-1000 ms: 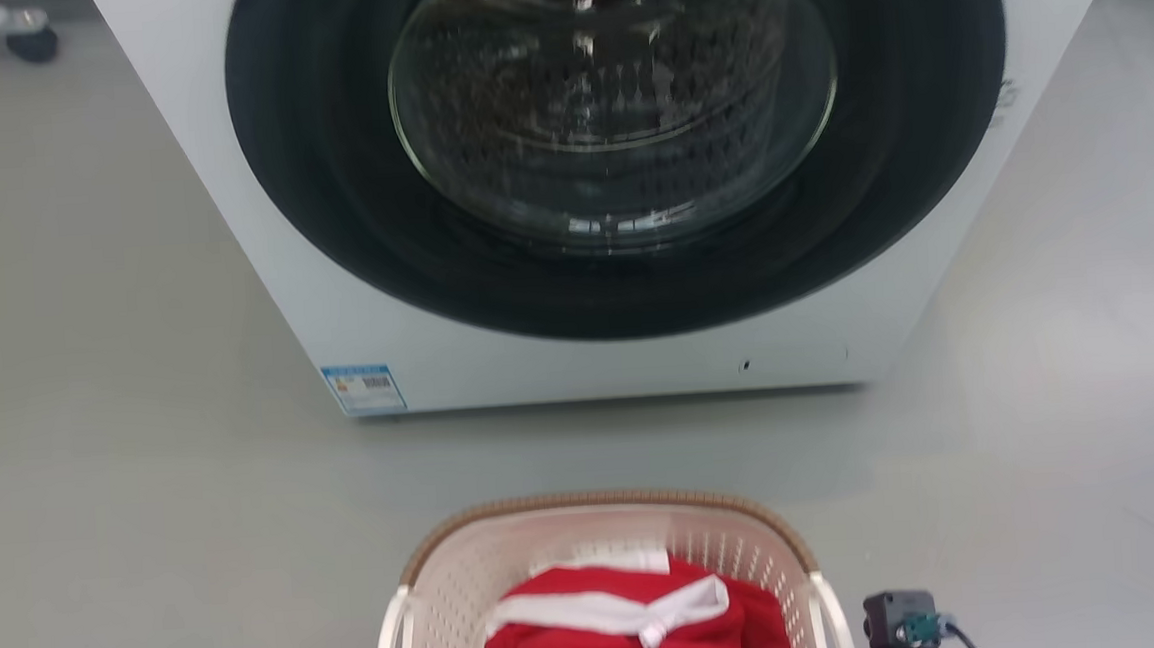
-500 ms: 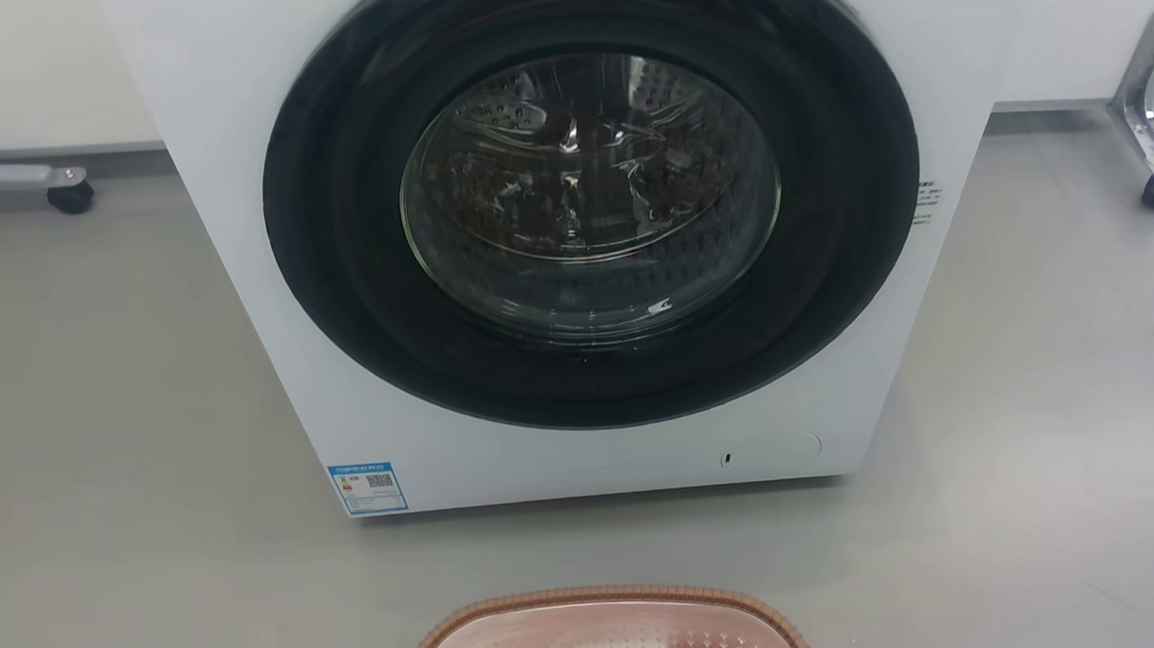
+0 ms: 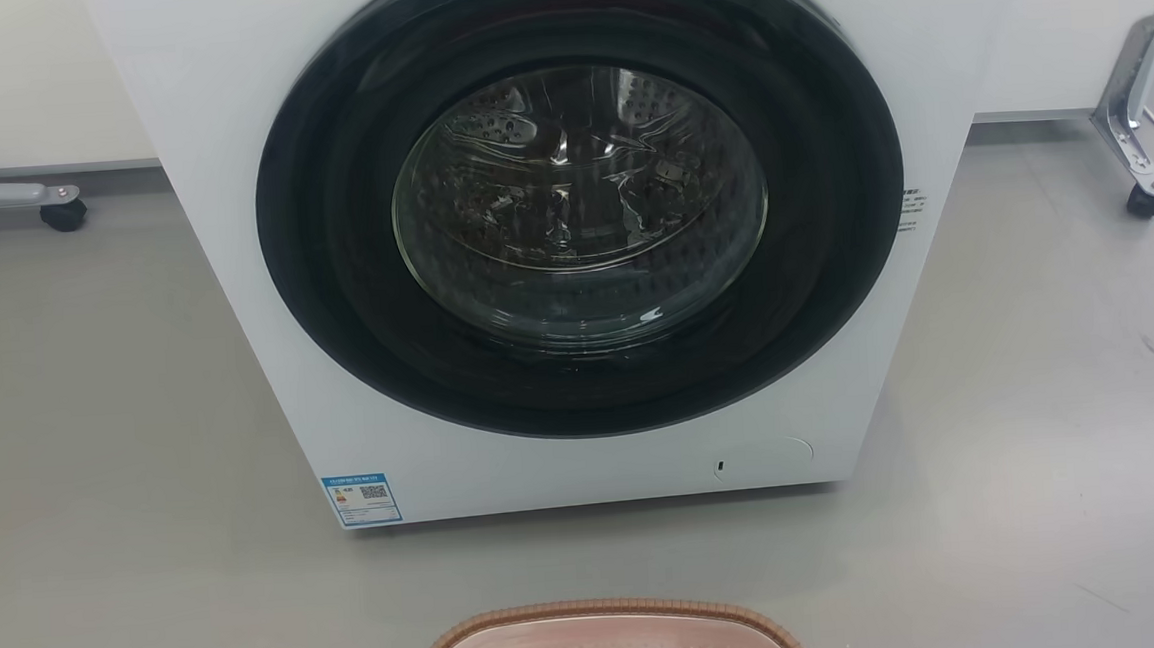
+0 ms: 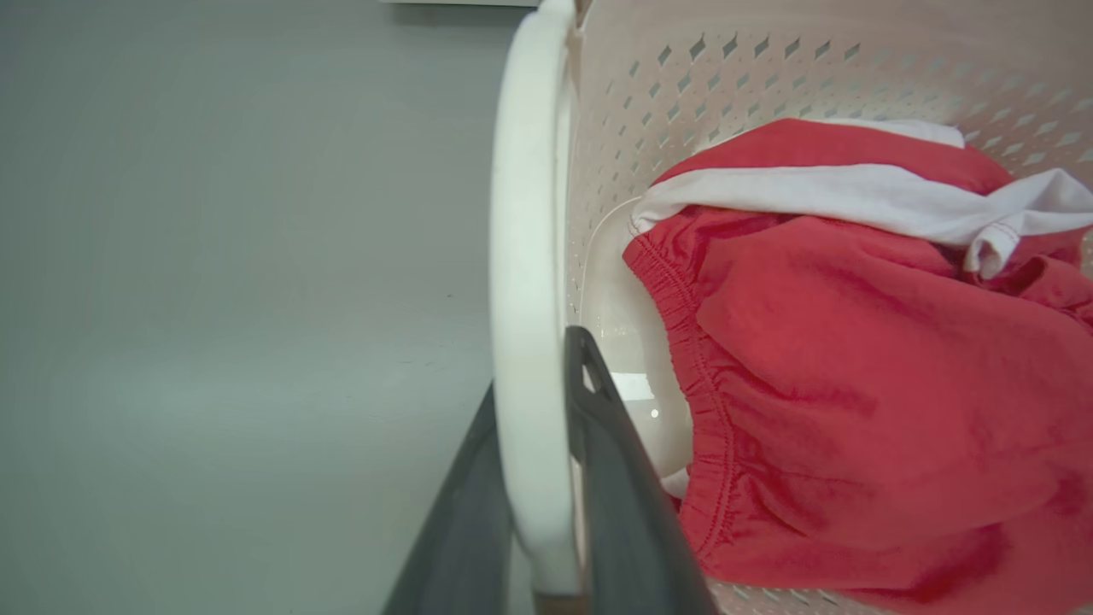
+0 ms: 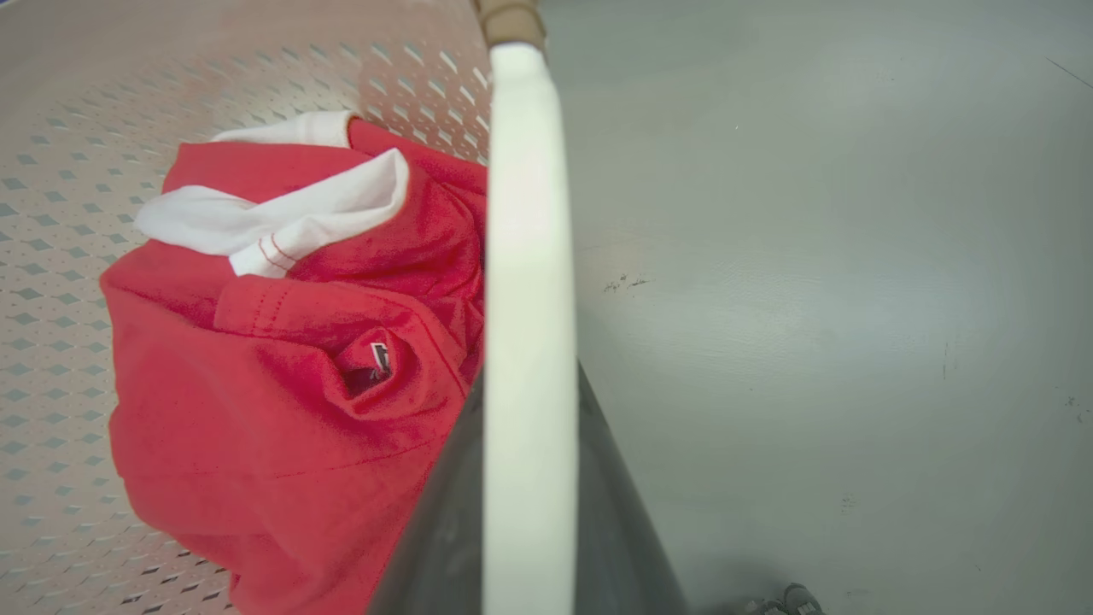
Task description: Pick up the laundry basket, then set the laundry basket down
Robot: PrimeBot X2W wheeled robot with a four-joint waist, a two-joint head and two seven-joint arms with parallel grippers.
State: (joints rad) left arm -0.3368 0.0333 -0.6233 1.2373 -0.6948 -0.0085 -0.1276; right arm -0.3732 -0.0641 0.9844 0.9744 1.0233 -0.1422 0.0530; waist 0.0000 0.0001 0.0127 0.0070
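The head camera is sitting higher than a second ago, so the laundry basket (image 3: 610, 622) is showing lower, at 6 o'clock. Only its far rim is showing, facing the washer (image 3: 580, 204) at 12 o'clock, so I cannot tell its long axis. The left gripper (image 4: 534, 376) and right gripper (image 5: 529, 376) are each pinching a white side handle.
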